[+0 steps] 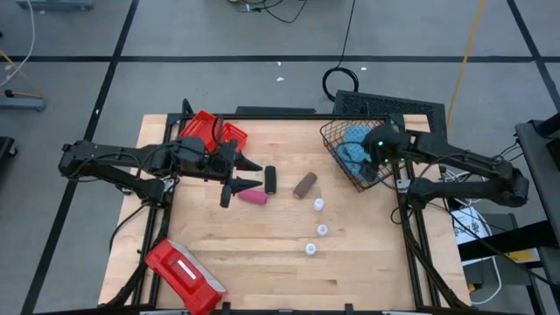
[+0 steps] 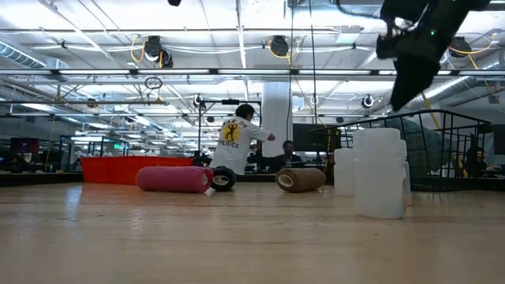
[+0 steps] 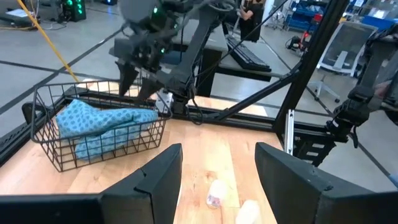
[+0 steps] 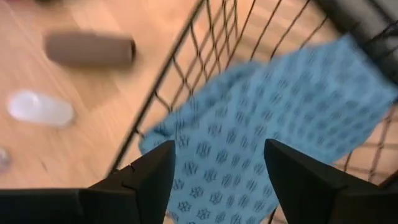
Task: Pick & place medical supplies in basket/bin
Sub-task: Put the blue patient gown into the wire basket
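Right gripper (image 1: 378,149): hanging over the wire basket (image 1: 337,140) at the tabletop's far right corner, fingers apart, gripping nothing.
Blue cloth pad (image 1: 355,150): lying crumpled inside the basket, directly beneath the parted fingers, not touching them.
Left gripper (image 1: 242,173): hovering near the far left, fingers spread, empty.
Pink roll (image 1: 254,197): lying just beside the left gripper.
Black roll (image 1: 270,179), brown roll (image 1: 304,184): resting mid-table.
White bottles (image 1: 320,205): standing in a line toward the near edge.
Red bin (image 1: 210,128): sitting at the far edge, behind the left gripper.
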